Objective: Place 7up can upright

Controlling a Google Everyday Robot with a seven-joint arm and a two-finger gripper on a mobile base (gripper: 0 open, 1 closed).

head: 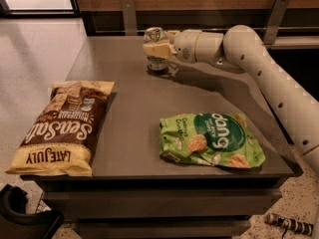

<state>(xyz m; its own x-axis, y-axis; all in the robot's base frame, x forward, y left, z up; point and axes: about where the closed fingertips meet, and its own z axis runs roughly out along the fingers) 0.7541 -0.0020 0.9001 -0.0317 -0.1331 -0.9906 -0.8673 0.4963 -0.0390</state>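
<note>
The 7up can [155,59], a small silver can with green markings, stands upright at the far middle of the grey table [144,108], its base on or just above the surface. My gripper [158,49] reaches in from the right and is shut on the can around its middle. One cream finger [157,49] lies across the can's front. The white arm [259,68] runs back to the right edge of the view.
A brown Late July snack bag [62,128] lies at the table's front left. A green Dang snack bag [212,139] lies at the front right. A wall with metal brackets [128,14] runs just behind the table.
</note>
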